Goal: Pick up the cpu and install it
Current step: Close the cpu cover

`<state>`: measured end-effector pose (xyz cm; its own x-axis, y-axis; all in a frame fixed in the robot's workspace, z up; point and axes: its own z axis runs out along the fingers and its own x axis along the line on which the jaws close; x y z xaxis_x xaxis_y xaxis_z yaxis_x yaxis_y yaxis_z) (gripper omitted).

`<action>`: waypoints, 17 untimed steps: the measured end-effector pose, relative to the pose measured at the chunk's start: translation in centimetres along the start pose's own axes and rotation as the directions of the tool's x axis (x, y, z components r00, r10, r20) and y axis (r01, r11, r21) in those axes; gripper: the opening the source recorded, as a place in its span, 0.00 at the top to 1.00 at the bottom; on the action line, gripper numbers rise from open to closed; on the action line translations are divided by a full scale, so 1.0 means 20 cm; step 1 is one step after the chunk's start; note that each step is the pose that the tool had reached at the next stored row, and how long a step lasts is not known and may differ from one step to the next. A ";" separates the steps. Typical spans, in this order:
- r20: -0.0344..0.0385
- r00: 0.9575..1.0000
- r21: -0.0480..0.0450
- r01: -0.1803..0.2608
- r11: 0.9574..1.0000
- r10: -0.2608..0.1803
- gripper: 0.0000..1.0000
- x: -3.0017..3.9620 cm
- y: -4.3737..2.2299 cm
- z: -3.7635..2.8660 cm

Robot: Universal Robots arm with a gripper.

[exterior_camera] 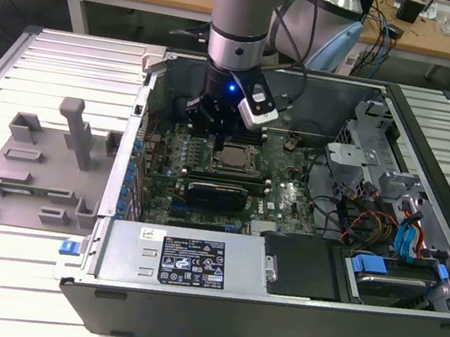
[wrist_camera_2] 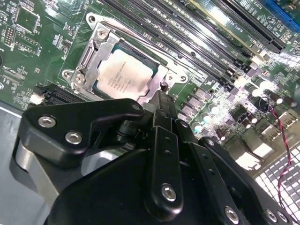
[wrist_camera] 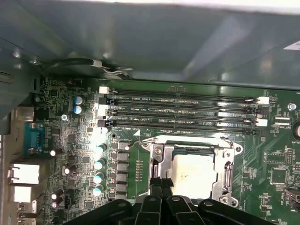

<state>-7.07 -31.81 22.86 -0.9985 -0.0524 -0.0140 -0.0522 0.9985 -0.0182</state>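
The cpu [wrist_camera_2: 124, 75] is a silvery-white square chip that lies flat inside the metal-framed socket [wrist_camera_2: 96, 44] on the green motherboard [exterior_camera: 276, 195]. In the first wrist view the cpu [wrist_camera: 194, 171] sits level within the socket frame [wrist_camera: 228, 168]. My gripper [wrist_camera: 161, 183] hangs just above the socket's edge with its two black fingers [wrist_camera_2: 161, 105] pressed together and nothing between them. In the exterior view the gripper [exterior_camera: 227, 142] is down inside the open computer case, over the socket's left edge, beside the cpu [exterior_camera: 233, 159].
Rows of memory slots [wrist_camera: 183, 110] run beside the socket. Case walls [exterior_camera: 267, 281] surround the board, with a drive cage [exterior_camera: 364, 147] and coloured cables [exterior_camera: 406, 234] at the exterior view's right. A grey fixture [exterior_camera: 44, 163] lies on the slatted table at the left.
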 end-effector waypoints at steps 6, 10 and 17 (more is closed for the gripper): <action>0.000 1.000 0.000 0.000 1.000 0.000 0.89 -0.003 -0.001 -0.003; 0.000 1.000 0.000 0.000 1.000 0.000 0.89 -0.041 -0.002 -0.002; 0.000 1.000 0.000 0.000 1.000 0.000 0.89 -0.179 -0.012 0.000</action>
<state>-3.49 -31.87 22.92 -0.9985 -0.0526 -0.0139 -0.0523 0.9985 -0.0182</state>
